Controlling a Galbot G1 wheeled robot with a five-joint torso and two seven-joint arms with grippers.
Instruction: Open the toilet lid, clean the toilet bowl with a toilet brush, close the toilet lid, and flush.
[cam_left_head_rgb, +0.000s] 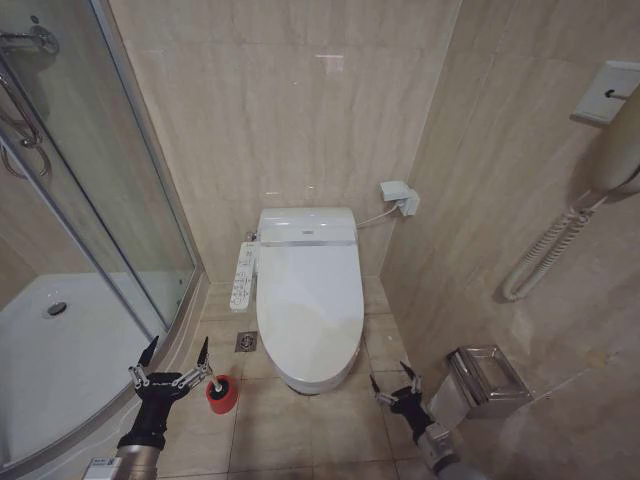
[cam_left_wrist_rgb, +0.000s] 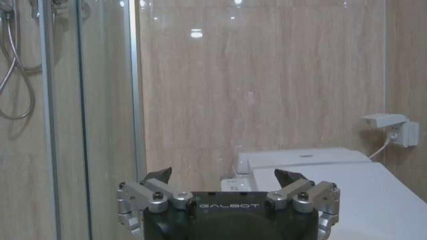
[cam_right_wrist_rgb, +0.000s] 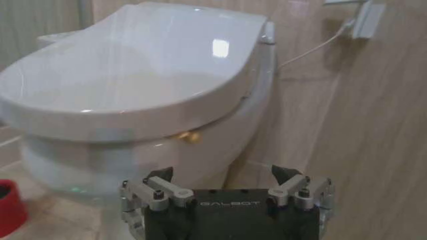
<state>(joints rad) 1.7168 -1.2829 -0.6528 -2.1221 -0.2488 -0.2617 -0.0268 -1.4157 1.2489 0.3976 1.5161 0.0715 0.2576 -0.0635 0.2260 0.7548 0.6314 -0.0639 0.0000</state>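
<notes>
Toilet lid (cam_left_head_rgb: 308, 300) is lying shut at frame centre; we are holding left gripper (cam_left_head_rgb: 176, 360) lower left by the red holder (cam_left_head_rgb: 222, 394), right gripper (cam_left_head_rgb: 392, 384) lower right, both jaws spread.

The supporting surface is a beige tiled floor (cam_left_head_rgb: 300, 430). The toilet, with its white pedestal base (cam_right_wrist_rgb: 100, 160) standing directly on the tiles, sits against the rear wall, lid down. A square floor drain (cam_left_head_rgb: 246, 342) is set into the tiles just beside the toilet, on the shower side. A round red brush holder (cam_left_head_rgb: 222, 394) stands on the floor near the toilet's front end, on the same side as the drain.
</notes>
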